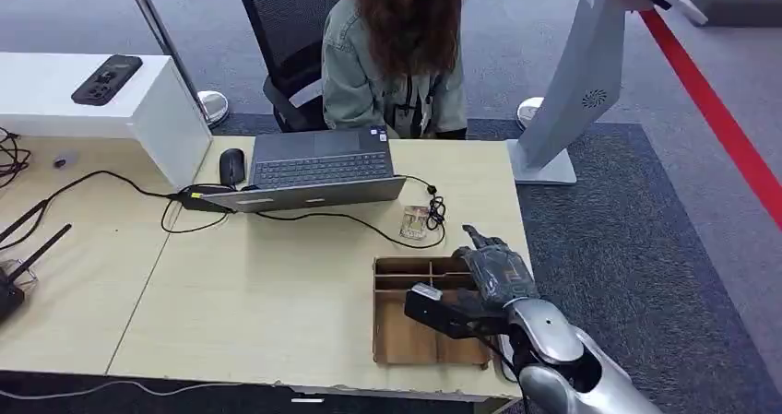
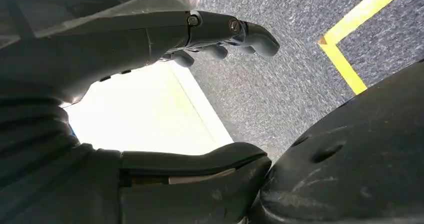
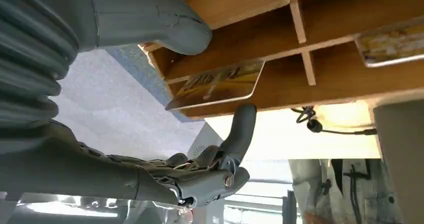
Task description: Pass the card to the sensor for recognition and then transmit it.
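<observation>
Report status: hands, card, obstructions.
Right hand open over wooden tray, fingers around card, no grip yet. Left hand open, hanging by the floor. Nothing blocking the card.

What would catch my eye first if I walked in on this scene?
Probably the robot's dark grey right hand, hovering over a wooden divided tray at the desk's near right corner, fingers spread close to a yellowish card lying in one compartment. Next, the person seated across the desk behind an open laptop.
</observation>
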Available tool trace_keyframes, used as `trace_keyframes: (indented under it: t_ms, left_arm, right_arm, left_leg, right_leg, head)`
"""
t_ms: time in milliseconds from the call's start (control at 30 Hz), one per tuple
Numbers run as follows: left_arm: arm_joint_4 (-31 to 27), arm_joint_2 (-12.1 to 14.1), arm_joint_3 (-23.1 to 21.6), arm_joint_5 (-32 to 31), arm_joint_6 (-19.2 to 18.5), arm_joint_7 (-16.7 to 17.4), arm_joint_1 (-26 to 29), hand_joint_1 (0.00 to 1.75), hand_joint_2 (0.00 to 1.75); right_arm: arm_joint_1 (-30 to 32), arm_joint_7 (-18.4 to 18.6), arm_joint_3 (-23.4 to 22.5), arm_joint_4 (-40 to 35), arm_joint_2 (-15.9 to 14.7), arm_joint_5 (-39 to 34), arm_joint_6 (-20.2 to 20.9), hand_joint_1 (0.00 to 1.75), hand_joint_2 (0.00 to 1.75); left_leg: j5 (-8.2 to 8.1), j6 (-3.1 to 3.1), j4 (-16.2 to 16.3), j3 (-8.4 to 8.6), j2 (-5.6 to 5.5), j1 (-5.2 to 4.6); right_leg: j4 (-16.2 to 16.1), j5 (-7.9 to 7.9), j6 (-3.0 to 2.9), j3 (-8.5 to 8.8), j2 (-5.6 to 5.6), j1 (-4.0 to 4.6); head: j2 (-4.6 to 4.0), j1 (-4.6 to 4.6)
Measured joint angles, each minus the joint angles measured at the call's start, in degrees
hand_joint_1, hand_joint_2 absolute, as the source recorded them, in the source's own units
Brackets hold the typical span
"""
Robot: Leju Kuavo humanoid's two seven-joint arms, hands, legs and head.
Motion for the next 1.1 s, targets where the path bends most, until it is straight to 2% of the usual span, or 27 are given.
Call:
trace_keyframes:
  t_ms: [267, 433, 467, 567, 633, 667, 1100]
  left_arm:
    - [0.0, -0.02, -0.02, 0.28, 0.0, 0.0, 0.02, 0.0, 0.0]
    - [0.0, -0.02, -0.02, 0.31, 0.0, 0.0, 0.02, 0.0, 0.0]
    - [0.0, -0.02, -0.02, 0.31, 0.0, 0.0, 0.02, 0.0, 0.0]
    - [0.0, -0.02, -0.02, 0.31, 0.0, 0.0, 0.02, 0.0, 0.0]
    - [0.0, -0.02, -0.02, 0.31, 0.0, 0.0, 0.02, 0.0, 0.0]
    - [0.0, -0.02, -0.02, 0.31, -0.02, 0.0, 0.02, 0.0, 0.0]
    - [0.0, -0.04, -0.07, 0.55, 0.0, 0.09, 0.04, 0.0, 0.0]
  right_arm:
    - [-0.3, -0.13, 0.28, 0.79, 0.59, 0.0, 0.0, 0.82, 1.75]
    - [-0.55, -0.13, 0.55, 1.18, 0.83, 0.0, -0.07, 0.91, 1.75]
    - [-0.63, -0.13, 0.55, 1.29, 0.87, 0.0, -0.09, 0.96, 1.75]
    - [-0.68, -0.13, 0.55, 1.51, 0.98, 0.0, -0.18, 1.45, 1.75]
    - [-0.73, -0.13, 0.57, 1.57, 1.03, 0.0, -0.37, 1.64, 1.75]
    - [-0.8, -0.13, 0.57, 1.62, 1.05, 0.0, -0.44, 1.68, 1.75]
    - [-0.83, -0.48, 0.96, 3.17, 1.9, 2.16, -2.58, 1.71, 1.75]
  left_leg:
    - [0.0, 0.0, 0.0, 0.0, 0.0, 0.0]
    - [0.0, 0.0, 0.0, 0.01, 0.0, 0.0]
    - [0.0, 0.0, 0.0, 0.01, 0.0, 0.0]
    - [0.0, 0.0, 0.0, 0.01, 0.0, 0.0]
    - [0.0, 0.0, 0.0, 0.01, 0.0, 0.0]
    - [0.0, 0.0, 0.0, 0.01, 0.0, 0.0]
    - [0.0, 0.0, 0.0, 0.01, 0.0, 0.0]
  right_leg:
    - [0.0, 0.0, 0.0, 0.0, 0.0, 0.0]
    - [0.0, 0.0, 0.0, 0.0, 0.0, 0.0]
    - [0.0, 0.0, 0.0, 0.0, 0.0, 0.0]
    - [0.0, 0.0, 0.0, 0.0, 0.0, 0.0]
    - [0.0, 0.0, 0.0, 0.0, 0.0, 0.0]
    - [0.0, 0.0, 0.0, 0.0, 0.0, 0.0]
    - [0.0, 0.0, 0.0, 0.0, 0.0, 0.0]
  head:
    - [0.0, 0.0]
    - [0.0, 0.0]
    - [0.0, 0.0]
    - [0.0, 0.0]
    - [0.0, 0.0]
    - [0.0, 0.0]
    - [0.0, 0.0]
